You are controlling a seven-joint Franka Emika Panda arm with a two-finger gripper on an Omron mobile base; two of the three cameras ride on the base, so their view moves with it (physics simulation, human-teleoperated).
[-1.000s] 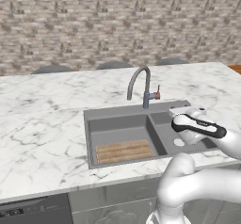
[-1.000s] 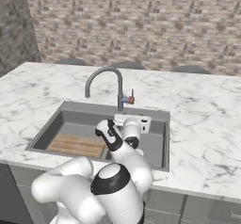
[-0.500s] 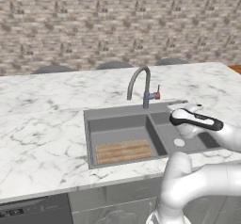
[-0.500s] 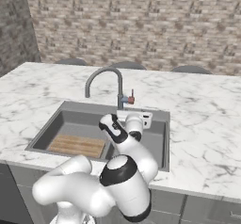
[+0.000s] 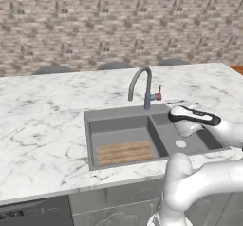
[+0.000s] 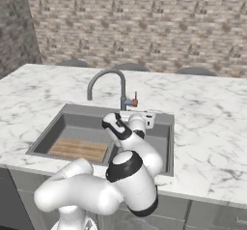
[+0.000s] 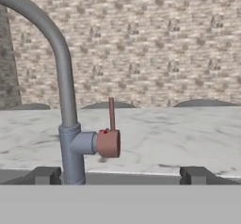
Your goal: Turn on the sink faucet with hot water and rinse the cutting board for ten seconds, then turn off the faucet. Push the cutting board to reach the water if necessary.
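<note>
Cutting board (image 5: 126, 153) flat in left basin of the sink (image 5: 93, 142), against the front wall, nearer the centre divider; dry, no water running. Spout of the sink faucet (image 5: 142, 86) arches over the left basin's back half, so the board prob. needs a push rearward to meet a stream. Board looks stiff, light wood, grooved top; should slide on the basin floor w/ a nudge from the front edge, no lifting needed. Room behind it open to the back wall.

Faucet base at the back rim, on the divider line. Lever handle (image 7: 111, 132) sticks out to the right of the stem, thin reddish rod upright over a round reddish cap. Rigid, small, likely slippery metal: best taken by the upright rod, or pushed sideways w/ one finger. Room around it open above and to the right; stem close on its left.

Gripper (image 5: 179, 104) hovers over right basin, just right of the lever and apart from it, w/ drain (image 5: 180, 144) below. Fingertips (image 7: 44, 175) spread wide in hand view, nothing between them, lever centred in the gap but still beyond them, as far as can be judged. White marble worktop (image 5: 42, 135) bare on all sides of the sink.
</note>
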